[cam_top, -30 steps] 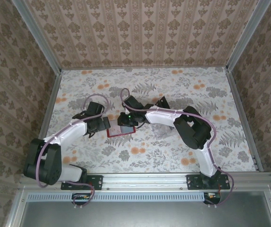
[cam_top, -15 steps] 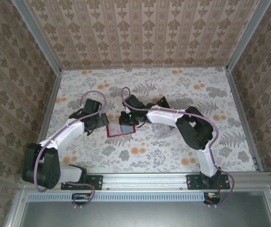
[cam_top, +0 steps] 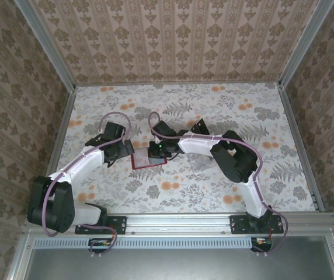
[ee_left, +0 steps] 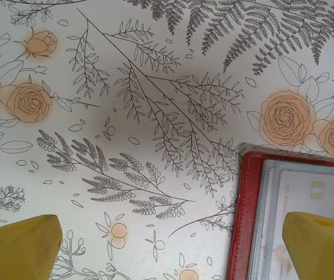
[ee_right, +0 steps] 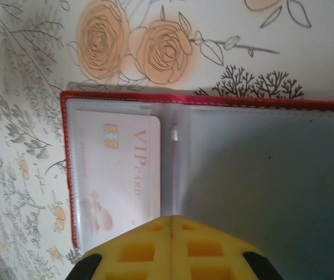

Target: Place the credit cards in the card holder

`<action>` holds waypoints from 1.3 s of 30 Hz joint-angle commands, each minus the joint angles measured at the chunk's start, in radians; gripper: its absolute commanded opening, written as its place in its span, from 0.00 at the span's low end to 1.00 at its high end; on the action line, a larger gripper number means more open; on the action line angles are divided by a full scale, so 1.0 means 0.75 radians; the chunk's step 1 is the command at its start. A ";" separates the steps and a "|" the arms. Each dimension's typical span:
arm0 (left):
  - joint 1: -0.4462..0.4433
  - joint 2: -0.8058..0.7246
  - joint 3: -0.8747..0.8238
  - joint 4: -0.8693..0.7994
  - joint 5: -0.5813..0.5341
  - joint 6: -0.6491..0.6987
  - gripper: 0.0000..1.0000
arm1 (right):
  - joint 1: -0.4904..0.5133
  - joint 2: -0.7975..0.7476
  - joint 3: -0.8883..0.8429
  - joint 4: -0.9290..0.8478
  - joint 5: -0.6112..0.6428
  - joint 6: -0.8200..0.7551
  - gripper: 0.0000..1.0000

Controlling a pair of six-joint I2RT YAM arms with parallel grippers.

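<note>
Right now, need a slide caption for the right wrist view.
Shut right hand over the open red card holder, a pale VIP card in one clear pocket.

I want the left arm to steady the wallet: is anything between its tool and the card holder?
Nothing visible does. The open card holder lies beside the open left tool, one finger over its red edge. The shut right tool is over its middle.
</note>
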State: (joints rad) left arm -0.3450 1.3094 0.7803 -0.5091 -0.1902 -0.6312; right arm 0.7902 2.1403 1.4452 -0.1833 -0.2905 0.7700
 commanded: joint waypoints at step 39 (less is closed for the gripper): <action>-0.002 0.078 -0.110 0.293 0.292 0.024 1.00 | -0.039 -0.243 -0.064 -0.317 0.344 -0.162 0.48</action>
State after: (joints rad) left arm -0.3462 1.3689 0.7059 -0.3069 0.0128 -0.6186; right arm 0.7544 1.9388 1.3586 -0.3805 -0.0578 0.6716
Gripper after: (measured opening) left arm 0.997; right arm 0.483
